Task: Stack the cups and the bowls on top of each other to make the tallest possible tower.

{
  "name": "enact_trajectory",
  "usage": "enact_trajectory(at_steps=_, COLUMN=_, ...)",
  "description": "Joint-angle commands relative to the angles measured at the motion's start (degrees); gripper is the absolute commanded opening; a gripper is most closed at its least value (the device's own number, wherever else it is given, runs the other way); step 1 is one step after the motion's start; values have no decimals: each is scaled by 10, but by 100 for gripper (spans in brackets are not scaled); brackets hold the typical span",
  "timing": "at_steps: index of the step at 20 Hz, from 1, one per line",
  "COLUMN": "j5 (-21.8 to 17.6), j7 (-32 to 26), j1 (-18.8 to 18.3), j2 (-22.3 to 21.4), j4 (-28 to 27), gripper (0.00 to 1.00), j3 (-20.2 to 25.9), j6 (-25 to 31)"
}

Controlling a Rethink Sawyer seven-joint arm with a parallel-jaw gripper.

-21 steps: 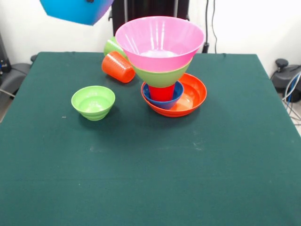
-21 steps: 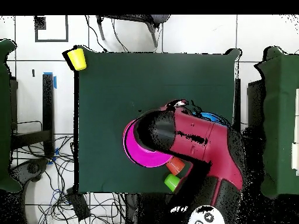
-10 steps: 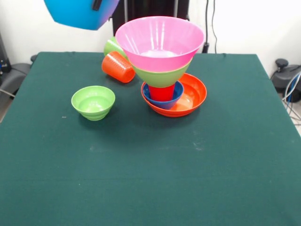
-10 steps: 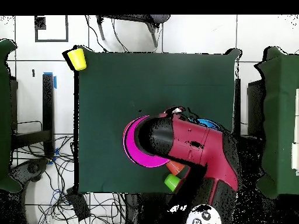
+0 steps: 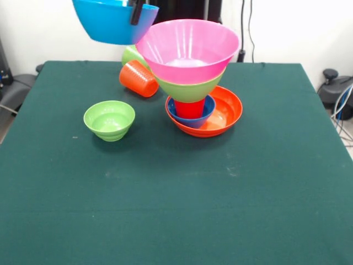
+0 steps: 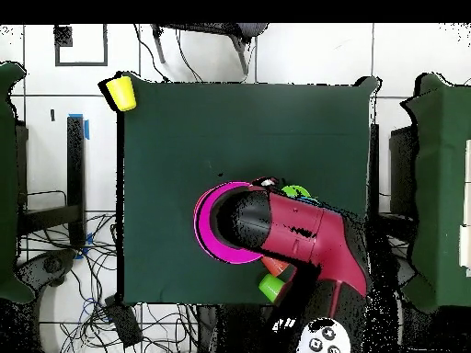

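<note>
Front view: I am carrying the large blue bowl (image 5: 113,22) in the air at the picture's upper left, my gripper (image 5: 136,12) pinching its rim at the side nearest the tower, with one dark finger showing over the rim. Compared with a second ago, the bowl is sitting lower and closer to the huge pink bowl (image 5: 187,49), its edge now just beside the pink rim, which I judge means I am closing in to seat it on top. The tower (image 5: 194,83) is standing unchanged: the wide orange bowl (image 5: 226,118) as base, the small dark blue bowl (image 5: 198,117) in it, the red cup (image 5: 190,108) inside that, then the large green bowl (image 5: 188,91) and the pink one. The small green bowl (image 5: 109,120) is resting apart on the table (image 5: 176,210), and the orange cup (image 5: 138,78) and light green cup (image 5: 131,54) are lying behind the tower. Overhead view: my arm (image 6: 304,244) is covering most of the pink bowl (image 6: 210,230), having swung further over it; the yellow cup (image 6: 120,92) is lying at the table's far corner, well apart.
</note>
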Motion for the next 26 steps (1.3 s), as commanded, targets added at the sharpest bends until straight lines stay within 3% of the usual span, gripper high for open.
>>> enact_trajectory(at_steps=1, j5=26, j7=-38, j1=-23, j2=-2, j4=60, gripper=0, j3=95, j6=66)
enact_trajectory(at_steps=12, j5=50, j7=-27, j1=-37, j2=-27, j4=113, gripper=0, j3=127, j6=62)
enact_trajectory(at_steps=26, j5=33, j7=11, j1=7, j2=-61, j4=121, gripper=0, j3=104, j6=66)
